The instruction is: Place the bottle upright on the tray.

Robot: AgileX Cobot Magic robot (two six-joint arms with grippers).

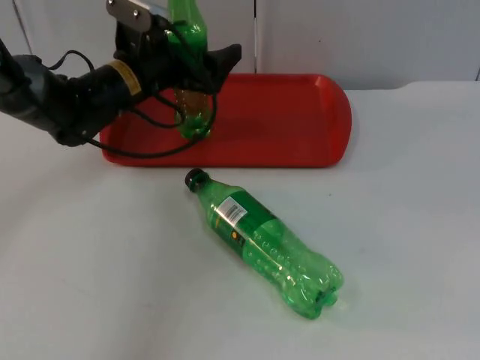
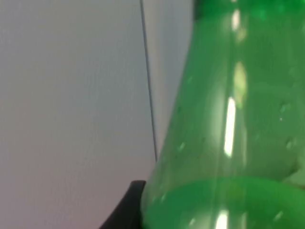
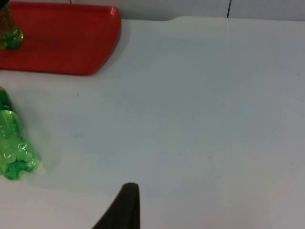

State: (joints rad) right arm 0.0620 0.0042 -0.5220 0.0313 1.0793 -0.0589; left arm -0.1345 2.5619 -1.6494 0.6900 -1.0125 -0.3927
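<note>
Table: a white top (image 1: 90, 285) is seen running back to a grey partition wall (image 1: 360, 37), which is divided by thin vertical seams.
Tray: a red tray (image 1: 300, 120) with a raised rim and rounded corners is laid at the far side of the table, just in front of the wall.
Upright bottle: a green bottle (image 1: 193, 112) is upright at the left part of the tray, its ribbed base on or just above the tray floor; contact cannot be told.
Left gripper: the left gripper (image 1: 187, 64) is open around the upright bottle's upper body, the arm reaching in from the far left.
Lying bottle: a second green bottle (image 1: 262, 240) is laid on its side on the bare table, near of the tray and apart from it, its dark cap towards the tray and its base towards the near right.
Left wrist view: the upright bottle's shoulder (image 2: 228, 143) is seen close up against the wall, with one seam beside it.
Right wrist view: the tray's right end (image 3: 90, 43), the upright bottle's base (image 3: 8, 36) and the lying bottle's base (image 3: 13, 152) are seen from the right side.
Right gripper: the right gripper is held over the table's right part; whether it is wide or narrow cannot be told.
</note>
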